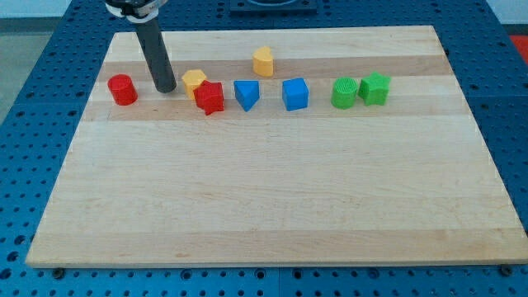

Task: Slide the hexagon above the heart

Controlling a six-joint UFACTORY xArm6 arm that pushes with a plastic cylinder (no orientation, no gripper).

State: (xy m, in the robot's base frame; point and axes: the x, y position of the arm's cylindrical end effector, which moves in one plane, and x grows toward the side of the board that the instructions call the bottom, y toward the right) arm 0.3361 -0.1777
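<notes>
The yellow hexagon [193, 81] sits in the upper left part of the wooden board [272, 198], touching the red star [209, 97] at its lower right. The yellow heart [263, 61] stands apart, further right and nearer the view's top. My tip [165, 88] rests on the board just left of the hexagon, with a small gap between them, and right of the red cylinder [122, 89]. The dark rod rises from the tip toward the view's top left.
A blue triangle [246, 94], a blue cube [295, 94], a green cylinder [343, 92] and a green star [375, 87] stand in a row to the right of the red star. The board's top edge lies close behind the heart.
</notes>
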